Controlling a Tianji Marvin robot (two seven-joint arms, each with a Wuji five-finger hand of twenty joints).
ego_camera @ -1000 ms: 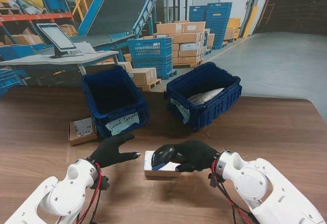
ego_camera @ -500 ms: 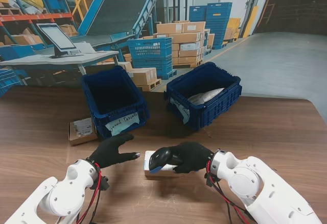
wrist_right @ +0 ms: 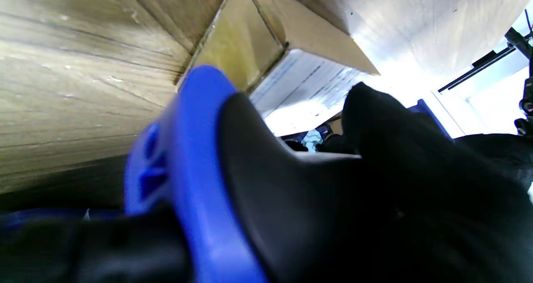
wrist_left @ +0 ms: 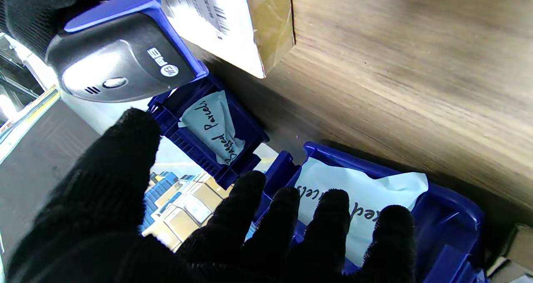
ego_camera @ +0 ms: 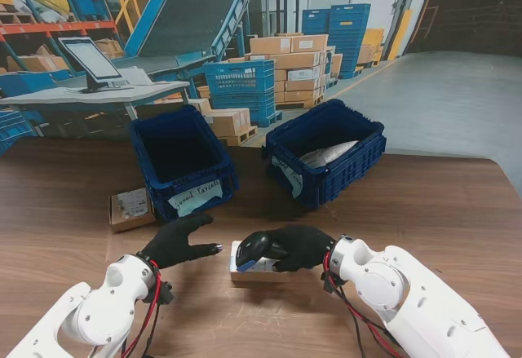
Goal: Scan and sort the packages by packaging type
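A small cardboard box (ego_camera: 259, 269) with a white label lies on the wooden table near me; the same box (wrist_left: 233, 20) shows in the left wrist view and the box (wrist_right: 266, 45) in the right wrist view. My right hand (ego_camera: 298, 246) is shut on a black and blue barcode scanner (ego_camera: 253, 249), holding its head right over the box's label. The scanner (wrist_left: 116, 62) and scanner (wrist_right: 216, 208) fill much of both wrist views. My left hand (ego_camera: 178, 241) hovers open just left of the box, fingers spread, touching nothing.
Two blue crates stand farther from me: the left crate (ego_camera: 181, 162) with a paper label looks dark inside, the right crate (ego_camera: 326, 150) holds a grey bagged parcel (ego_camera: 328, 154). Another small labelled cardboard box (ego_camera: 130, 208) lies left of the left crate.
My right hand has carried the scanner a little leftward and farther from me over the box. The left hand and the box have stayed put.
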